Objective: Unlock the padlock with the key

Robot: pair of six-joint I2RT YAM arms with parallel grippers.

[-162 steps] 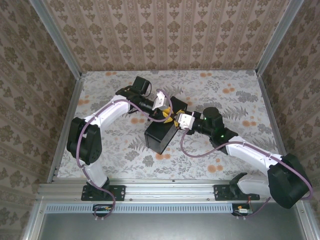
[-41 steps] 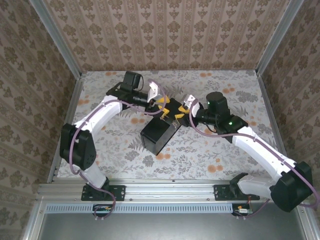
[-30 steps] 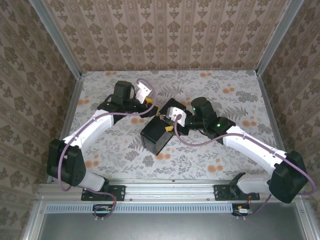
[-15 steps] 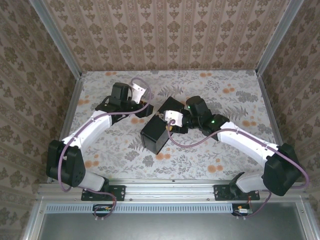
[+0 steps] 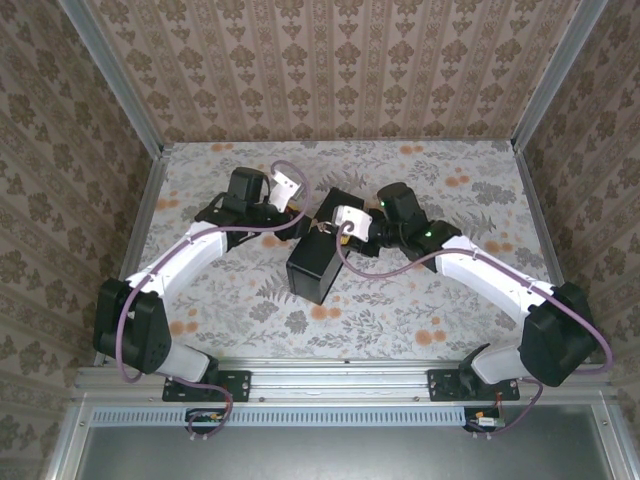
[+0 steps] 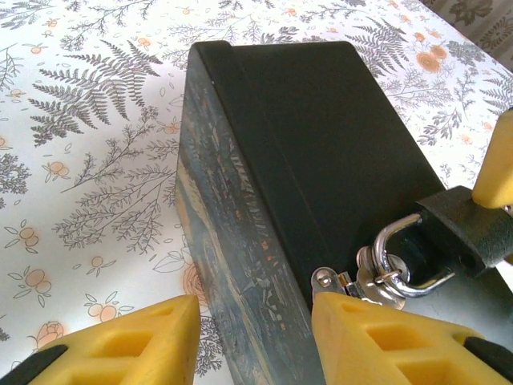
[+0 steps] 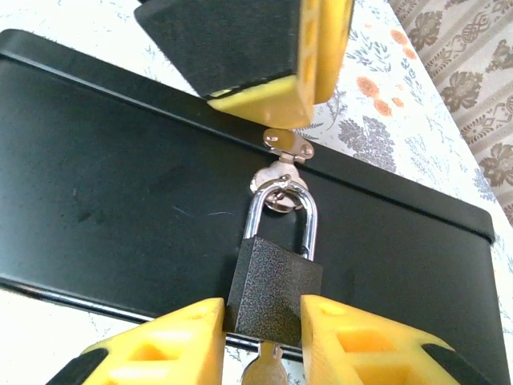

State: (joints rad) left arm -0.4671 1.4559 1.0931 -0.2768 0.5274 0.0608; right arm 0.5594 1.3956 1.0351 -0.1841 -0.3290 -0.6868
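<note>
The black padlock point(image 7: 275, 281) hangs by its silver shackle point(image 7: 282, 210) from the hasp of a black box point(image 7: 120, 200). A silver key point(image 7: 263, 370) sticks out of the padlock's underside. My right gripper point(image 7: 263, 309) has its yellow fingers pressed against both sides of the padlock body. My left gripper point(image 6: 256, 337) is open and straddles the box's long upper edge point(image 6: 240, 241) beside the hasp ring point(image 6: 397, 257). In the top view both grippers, the left point(image 5: 298, 208) and the right point(image 5: 335, 228), meet at the middle of the box point(image 5: 318, 268).
The box lies at an angle in the middle of the floral table point(image 5: 450, 300). Patterned walls point(image 5: 330, 70) and metal rails close in the back and both sides. Open tabletop lies in front of the box and to the far right.
My right gripper has moved to the padlock and closed on its body. The box has turned a little. My left gripper has opened wider and settled by the hasp.
</note>
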